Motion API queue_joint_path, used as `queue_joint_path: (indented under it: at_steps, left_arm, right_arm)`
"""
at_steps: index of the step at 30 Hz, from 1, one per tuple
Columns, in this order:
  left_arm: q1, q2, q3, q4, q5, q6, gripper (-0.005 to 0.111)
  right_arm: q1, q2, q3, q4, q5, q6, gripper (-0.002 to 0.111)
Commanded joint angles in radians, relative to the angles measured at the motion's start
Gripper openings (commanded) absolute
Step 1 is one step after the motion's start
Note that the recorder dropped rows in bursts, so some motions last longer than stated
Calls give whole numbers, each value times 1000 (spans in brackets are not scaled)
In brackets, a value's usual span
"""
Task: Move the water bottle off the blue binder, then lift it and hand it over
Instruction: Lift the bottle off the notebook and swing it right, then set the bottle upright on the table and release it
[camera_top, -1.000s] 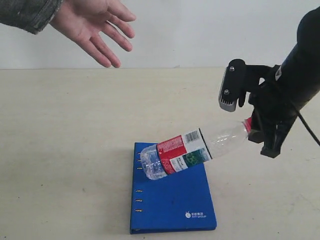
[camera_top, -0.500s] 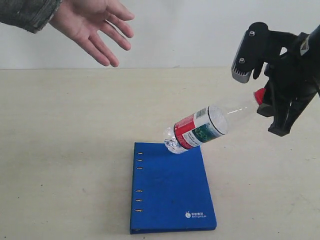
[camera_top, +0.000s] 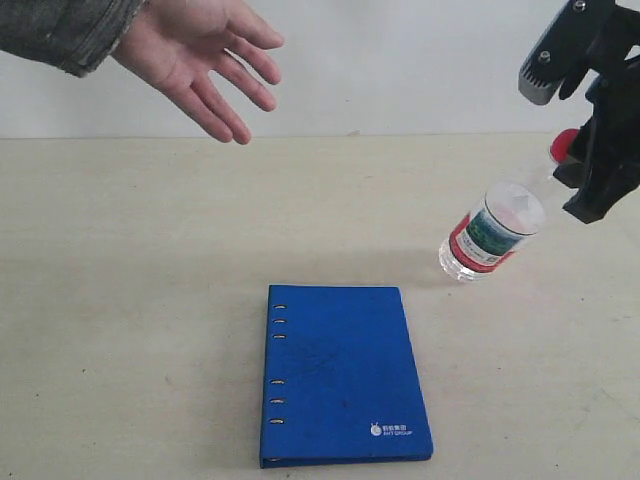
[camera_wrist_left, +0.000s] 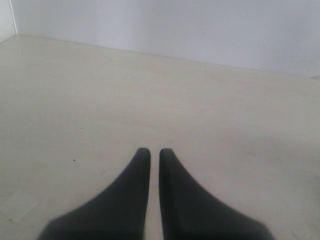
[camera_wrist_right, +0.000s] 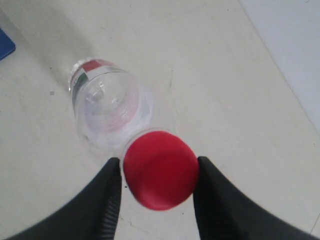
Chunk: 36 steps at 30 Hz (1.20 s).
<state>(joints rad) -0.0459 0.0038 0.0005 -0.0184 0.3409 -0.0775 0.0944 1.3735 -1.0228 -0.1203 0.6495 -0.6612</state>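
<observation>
Water bottle: We saw the water bottle hanging tilted from its red cap, with the base downward. It was off the blue binder and apart from it, beyond its far right corner in the exterior view. The base was low over the surface, and we could not tell if it touched.

Right jaws: They were clamped on the red cap from both sides. The right wrist view showed one dark finger pressed on each side of it and the clear body below.

Blue binder: It lay flat and bare on the surface, with the slots along its left edge and the white logo near its front corner.

Left jaws: The left wrist view showed the two tips brought together with only a thin gap, holding nothing, over bare surface.

Open hand: A person's open hand was held above the far left of the surface, palm showing and fingers spread, well apart from the bottle.

Step in hand: We judged that moving the bottle off the binder was done and that the lift was in hand.

Next move: We thought it called for standing the bottle upright on the surface at the right. The grip was only on the cap, so the body could swing, and the jaws should part only when the bottle stands on the surface.
</observation>
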Motion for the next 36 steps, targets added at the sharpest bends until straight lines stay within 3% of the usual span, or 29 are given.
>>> queue_joint_path:
  at_steps: [1,11,19,30,36]
  left_arm:
    - [4,-4,-1,2,-5,3,7]
    - [4,-4,-1,2,-5,3,7]
    - [4,-4,-1,2,-5,3,7]
    - [4,-4,-1,2,-5,3,7]
    - [4,-4,-1,2,-5,3,7]
  right_arm:
    - [-5,-15,-4,4,-17,8,0]
    - [-5,-15,-4,6,-176,122,0]
    - [-5,-13,-2,2,-203,227,0]
    - [-5,34,-2,-234,-155,567,0]
    - [-5,47,-2,-248,-207,611,0]
